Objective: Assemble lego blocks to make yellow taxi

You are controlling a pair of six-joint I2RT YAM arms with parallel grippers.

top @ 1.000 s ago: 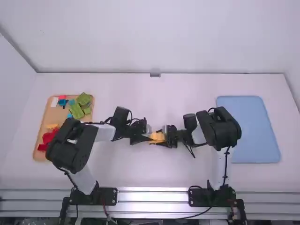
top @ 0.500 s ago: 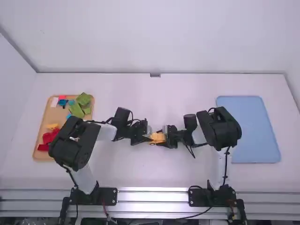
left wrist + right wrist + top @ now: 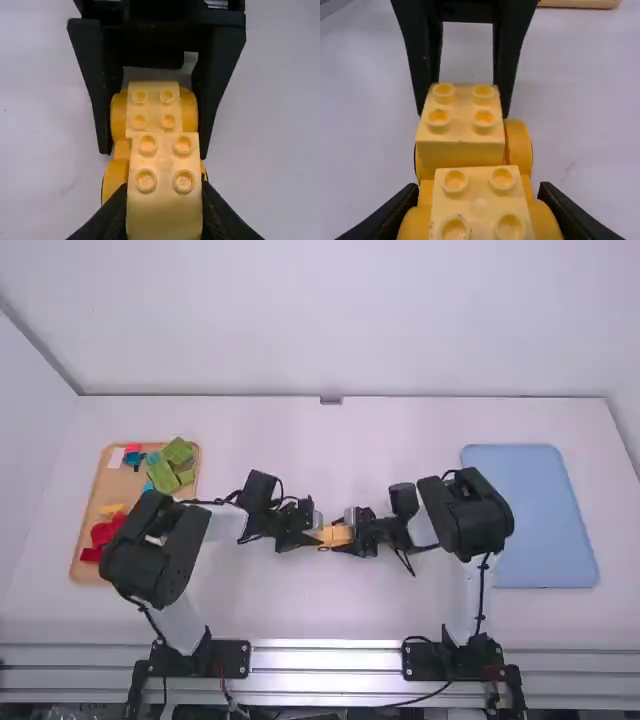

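Observation:
Near the table's middle, my left gripper (image 3: 318, 536) and right gripper (image 3: 347, 536) face each other across the yellow wheeled block assembly (image 3: 334, 531). In the left wrist view my left gripper (image 3: 164, 200) is shut on a raised yellow brick (image 3: 164, 210) with four studs. Beyond it, a lower studded brick (image 3: 153, 107) lies between yellow wheels. The right wrist view has my right gripper (image 3: 479, 192) shut around the wheeled base (image 3: 543, 220) at its near wheels. The raised brick (image 3: 460, 130) sits at the far wheels, against the lower part; whether it is fully seated I cannot tell.
A wooden tray (image 3: 104, 483) at the left holds green, red, blue and yellow pieces, partly behind the left arm. A flat blue tray (image 3: 530, 515) lies at the right.
The right arm has hardly moved in the high view, and the yellow assembly looks a little flatter between the grippers. The left gripper has hardly moved.

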